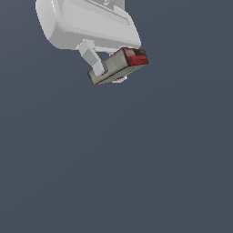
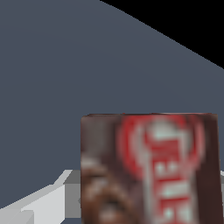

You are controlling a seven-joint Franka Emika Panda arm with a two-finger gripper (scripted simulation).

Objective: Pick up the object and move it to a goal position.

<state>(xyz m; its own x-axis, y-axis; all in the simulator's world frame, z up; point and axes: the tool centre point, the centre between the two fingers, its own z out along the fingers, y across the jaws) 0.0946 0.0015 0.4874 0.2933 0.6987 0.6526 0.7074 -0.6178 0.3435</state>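
Exterior view: the white gripper (image 1: 111,73) is seen at 12 o'clock, well above the grey floor (image 1: 136,173).
Gripper state: pinched on the small flat box (image 1: 119,66).
Box: held tilted, red end toward 3 o'clock.
Wrist view: the box's (image 2: 148,170) blurred red-and-brown printed face is shown beside one finger (image 2: 39,208).
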